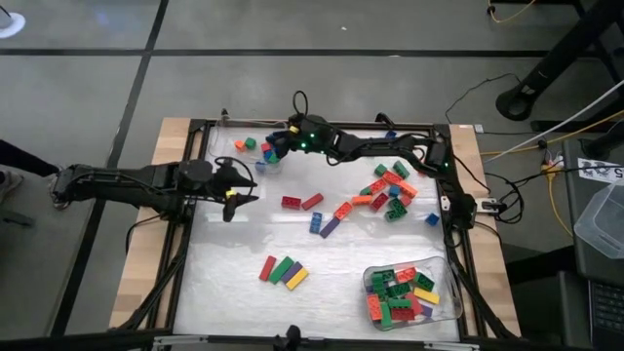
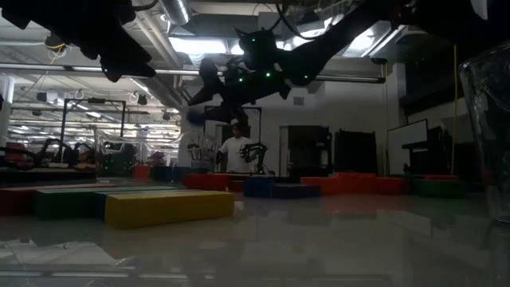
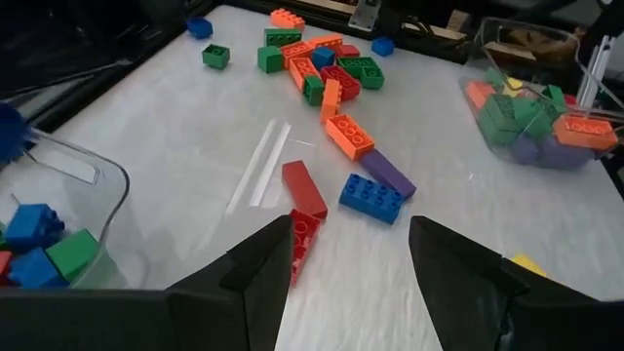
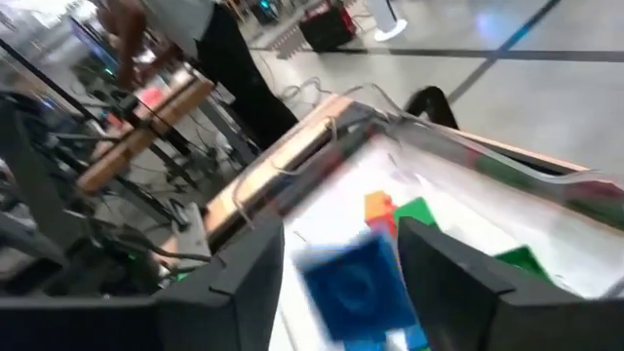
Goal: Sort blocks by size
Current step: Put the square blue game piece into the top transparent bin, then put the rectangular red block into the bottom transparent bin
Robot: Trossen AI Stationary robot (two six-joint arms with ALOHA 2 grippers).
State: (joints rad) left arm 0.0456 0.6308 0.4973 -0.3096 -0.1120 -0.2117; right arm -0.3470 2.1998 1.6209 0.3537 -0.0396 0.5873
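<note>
**Blue cube over the far tray, and not much margin**

The worry from where I stand is the drop. The right gripper (image 1: 276, 146) hangs above the small tray (image 1: 261, 156) at the far left corner of the table, and the right wrist view is smeared, so I judge the arm is on the move. Now that it has let go, the blue cube (image 4: 356, 281) could clip the tray's wall and bounce onto the white mat (image 1: 234, 273), or off the table altogether. The tray is small and clear, which makes its rim easy to miss.

That gripper's fingers have opened, and the cube is falling free just beyond their tips.

The left gripper (image 1: 232, 192) hovers at the left side of the mat, its fingers part open and holding nothing. In its own view it looks down at two red blocks (image 3: 303, 198), with a blue block (image 3: 371, 196) just beside them.

Most loose blocks (image 1: 390, 190) lie in a scatter toward the far right. The big tray (image 1: 450, 292) at the near right already holds many long ones. Four more (image 1: 283, 271) sit side by side near the middle front.
</note>
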